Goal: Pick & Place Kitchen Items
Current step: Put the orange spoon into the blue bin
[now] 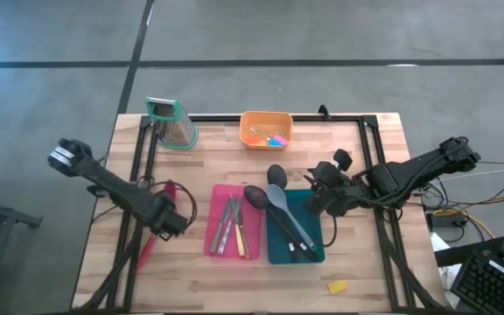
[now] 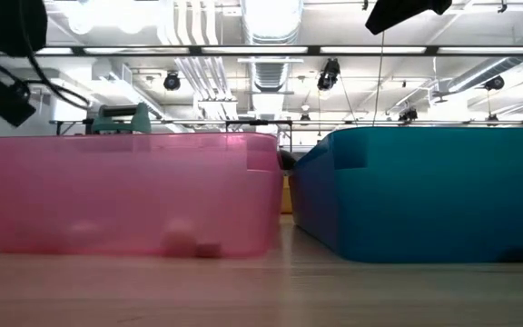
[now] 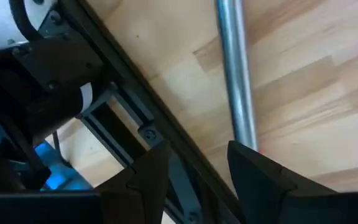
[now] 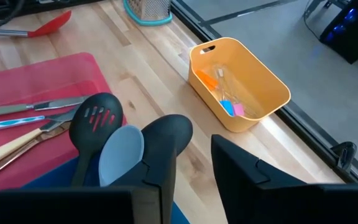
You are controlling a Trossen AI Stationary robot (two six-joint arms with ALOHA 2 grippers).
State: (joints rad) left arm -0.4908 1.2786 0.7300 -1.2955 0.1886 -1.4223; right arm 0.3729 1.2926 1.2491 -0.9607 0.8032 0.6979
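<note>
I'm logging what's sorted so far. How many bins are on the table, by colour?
Pink bin: 1
Teal bin: 1
Orange bin: 1
Total: 3

Tiny pieces in the orange bin too small to identify
</note>
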